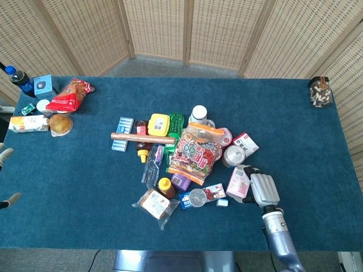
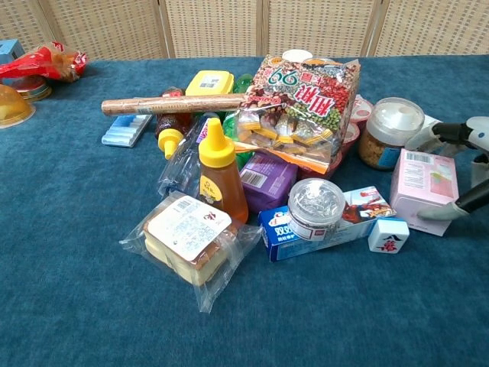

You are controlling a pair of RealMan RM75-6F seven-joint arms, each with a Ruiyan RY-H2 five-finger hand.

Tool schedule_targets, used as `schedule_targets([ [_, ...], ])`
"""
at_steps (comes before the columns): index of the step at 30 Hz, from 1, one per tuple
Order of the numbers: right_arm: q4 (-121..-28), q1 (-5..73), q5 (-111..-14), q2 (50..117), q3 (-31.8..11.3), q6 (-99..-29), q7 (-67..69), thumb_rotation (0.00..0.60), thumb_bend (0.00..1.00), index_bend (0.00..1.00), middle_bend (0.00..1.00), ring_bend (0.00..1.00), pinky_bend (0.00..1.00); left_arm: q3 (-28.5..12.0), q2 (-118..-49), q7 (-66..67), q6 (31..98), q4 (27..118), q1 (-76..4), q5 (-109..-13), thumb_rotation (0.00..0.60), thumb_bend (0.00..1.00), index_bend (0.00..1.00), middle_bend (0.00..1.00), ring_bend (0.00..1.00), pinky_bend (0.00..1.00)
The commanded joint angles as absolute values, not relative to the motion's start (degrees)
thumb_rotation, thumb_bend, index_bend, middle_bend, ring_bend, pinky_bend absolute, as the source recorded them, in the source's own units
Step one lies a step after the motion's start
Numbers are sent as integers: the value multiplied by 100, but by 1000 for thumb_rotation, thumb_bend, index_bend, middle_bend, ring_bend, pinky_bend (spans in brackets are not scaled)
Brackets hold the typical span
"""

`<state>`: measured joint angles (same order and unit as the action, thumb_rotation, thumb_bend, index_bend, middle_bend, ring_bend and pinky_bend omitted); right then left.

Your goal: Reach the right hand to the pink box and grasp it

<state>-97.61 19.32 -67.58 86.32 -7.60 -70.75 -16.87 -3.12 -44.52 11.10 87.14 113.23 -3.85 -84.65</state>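
The pink box (image 1: 237, 184) (image 2: 422, 187) lies at the right end of the pile, tipped a little toward the pile. My right hand (image 1: 262, 190) (image 2: 467, 164) grips it from the right: fingers (image 2: 445, 131) curl over its far top edge and the thumb (image 2: 461, 205) presses its near lower corner. My left hand (image 1: 5, 175) shows only at the left edge of the head view, fingers apart and holding nothing.
Close to the box stand a lidded jar (image 1: 232, 155) (image 2: 390, 133), a small white tile block (image 2: 388, 234) and a red-and-white carton (image 2: 364, 208). A big snack bag (image 1: 195, 151) tops the pile. A glass jar (image 1: 320, 93) sits at the far right corner.
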Motion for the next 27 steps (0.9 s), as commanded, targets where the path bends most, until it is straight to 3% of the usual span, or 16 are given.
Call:
schedule_targets([
  [1,-9824,1877,-6862,8575,-740,-7185,-1627,600,0,342,754,493,690,-315,-4451,1110,8710,11320,-388,-8461,600,42,113,0,0,0],
  [27,-11289,1694,-7238,7494,-1142,-8018,-2014,600,0,341,745,493,690,-293,-4463,1091,8667,11348,-404,-8509,600,41,113,0,0,0],
])
